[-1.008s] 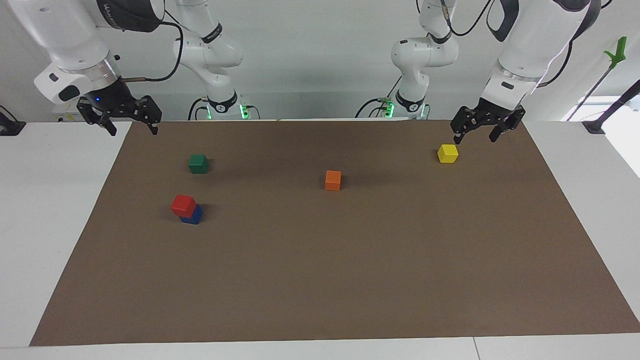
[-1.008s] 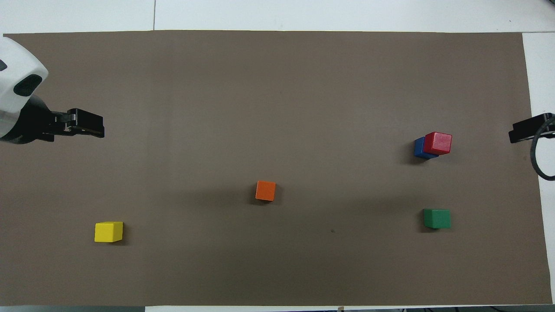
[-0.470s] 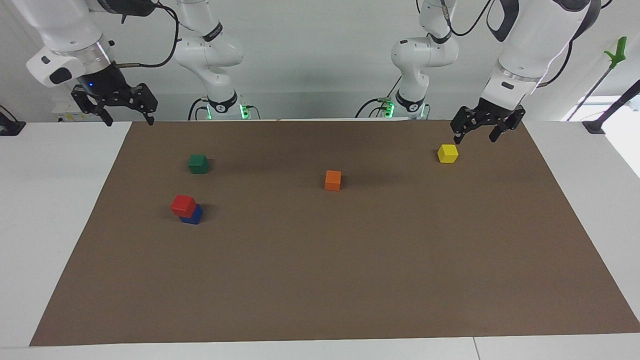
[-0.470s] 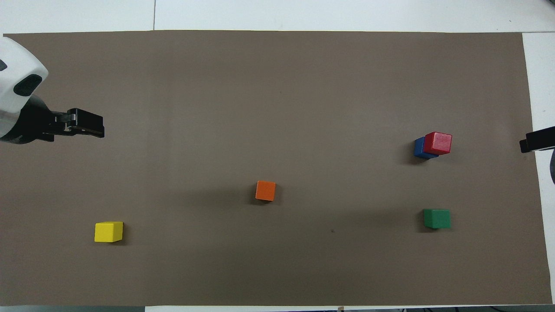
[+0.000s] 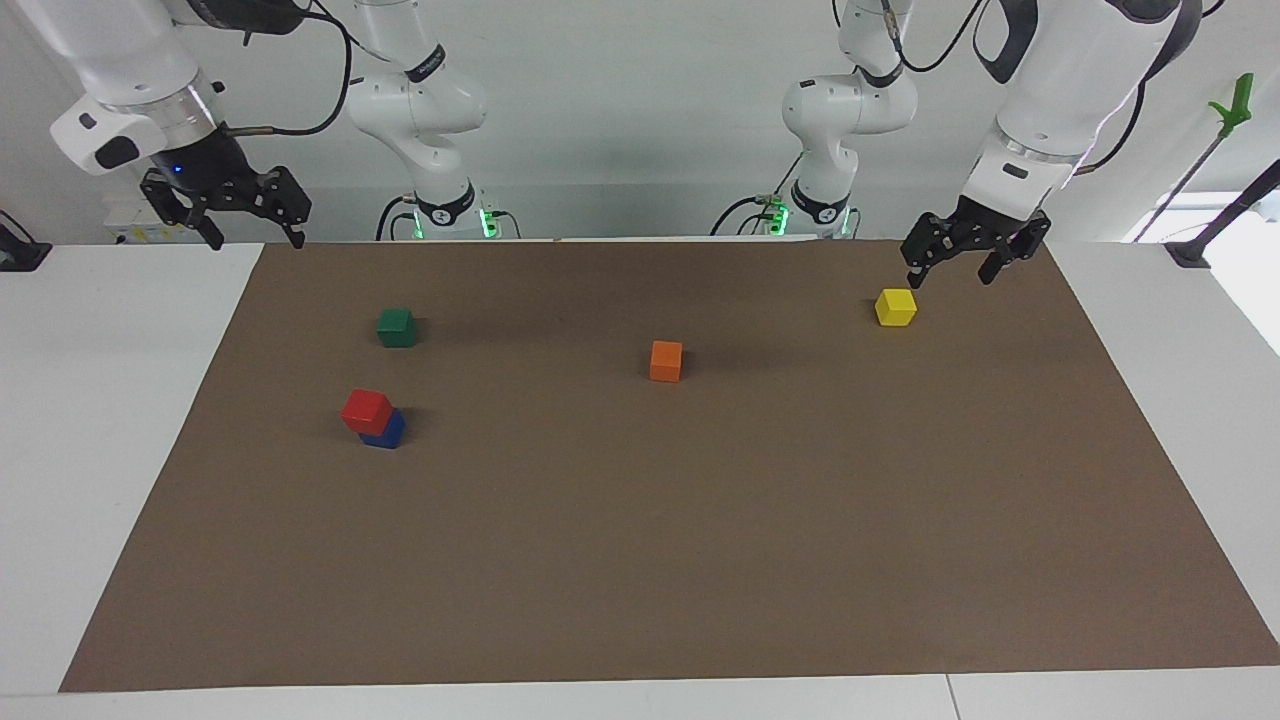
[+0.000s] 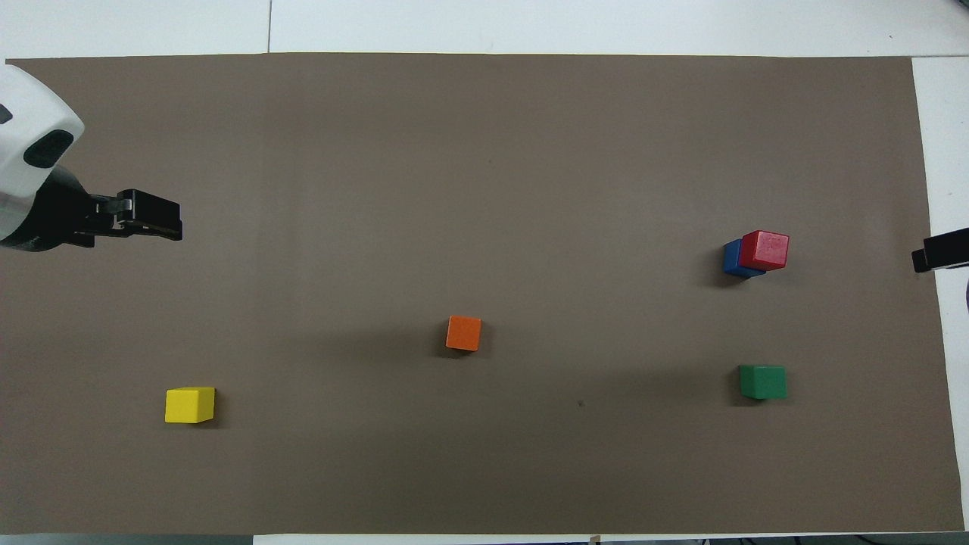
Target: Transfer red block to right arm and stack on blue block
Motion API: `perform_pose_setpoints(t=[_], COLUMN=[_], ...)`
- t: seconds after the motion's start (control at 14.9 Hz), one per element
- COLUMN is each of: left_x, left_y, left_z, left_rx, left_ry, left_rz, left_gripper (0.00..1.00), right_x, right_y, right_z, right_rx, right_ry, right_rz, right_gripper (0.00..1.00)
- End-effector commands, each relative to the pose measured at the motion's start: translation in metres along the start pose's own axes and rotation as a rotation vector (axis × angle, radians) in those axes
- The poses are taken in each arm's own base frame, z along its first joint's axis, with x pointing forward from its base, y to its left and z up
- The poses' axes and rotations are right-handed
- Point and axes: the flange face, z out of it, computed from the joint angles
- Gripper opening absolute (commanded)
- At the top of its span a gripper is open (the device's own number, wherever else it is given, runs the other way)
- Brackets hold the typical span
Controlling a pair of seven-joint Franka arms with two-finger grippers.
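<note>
The red block (image 5: 366, 410) sits on top of the blue block (image 5: 388, 432), a little askew, at the right arm's end of the brown mat. The stack shows in the overhead view too, red block (image 6: 765, 250) over blue block (image 6: 731, 259). My right gripper (image 5: 255, 240), with its blue light, is open and empty, raised over the middle of the mat's right-hand edge, well apart from the stack. It barely enters the overhead view (image 6: 939, 259). My left gripper (image 5: 950, 278) is open and empty, waiting in the air by the yellow block; it also shows in the overhead view (image 6: 163, 221).
A green block (image 5: 397, 327) lies nearer to the robots than the stack. An orange block (image 5: 666, 360) lies mid-mat. A yellow block (image 5: 896, 306) lies at the left arm's end. The brown mat (image 5: 700, 560) covers the white table.
My right gripper has risen and drawn back toward its own end of the table, away from the stack. The blocks and the left arm have not moved.
</note>
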Motion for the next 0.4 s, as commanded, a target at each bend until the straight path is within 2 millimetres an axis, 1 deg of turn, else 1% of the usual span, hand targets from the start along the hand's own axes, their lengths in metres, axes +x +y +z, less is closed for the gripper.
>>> perform_pose_setpoints(t=[0.0,0.34], left_x=[-0.0071,-0.007], left_y=[-0.0017,-0.0025], left_z=[-0.0031,-0.0031], left_rx=[-0.002,-0.002], left_ry=[0.002,0.002], left_rz=[0.006,0.004], left_gripper=[1.0,1.0], right_x=[-0.0062,-0.0071], right_y=[0.0019,0.005], right_z=[0.0013,0.0011], right_rx=[0.024,0.024], right_ry=[-0.003,-0.006], right_rz=[-0.02,-0.014], right_gripper=[1.0,1.0])
